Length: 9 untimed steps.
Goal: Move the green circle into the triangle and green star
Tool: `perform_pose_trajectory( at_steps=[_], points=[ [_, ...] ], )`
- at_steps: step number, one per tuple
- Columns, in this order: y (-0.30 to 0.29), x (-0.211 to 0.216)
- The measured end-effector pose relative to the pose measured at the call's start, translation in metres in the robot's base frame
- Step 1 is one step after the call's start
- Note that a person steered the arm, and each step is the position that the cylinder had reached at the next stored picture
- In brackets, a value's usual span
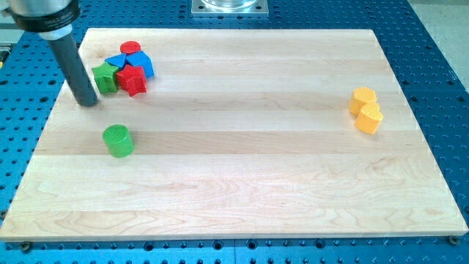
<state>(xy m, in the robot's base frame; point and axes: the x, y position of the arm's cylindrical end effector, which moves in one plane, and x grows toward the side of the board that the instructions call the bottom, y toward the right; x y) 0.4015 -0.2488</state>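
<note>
The green circle [117, 140] stands alone on the wooden board [242, 169] at the view's left. Above it, near the top left corner, sits a tight cluster: a green star [105, 77], a red star [133, 80], a blue triangle [119, 61], another blue block [143, 64] and a red circle [130, 49]. My tip [88, 101] is just left of and slightly below the green star, above and left of the green circle, apart from it.
Two yellow blocks [362, 98] [369, 117] touch each other near the board's right edge. A metal mount [229, 6] sits beyond the top edge. Blue perforated table surrounds the board.
</note>
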Motion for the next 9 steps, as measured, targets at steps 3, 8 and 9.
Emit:
perform_pose_trajectory(
  at_steps=[3, 8, 9],
  points=[
    [0.072, 0.147],
    [-0.001, 0.06],
    [-0.001, 0.018]
  ],
)
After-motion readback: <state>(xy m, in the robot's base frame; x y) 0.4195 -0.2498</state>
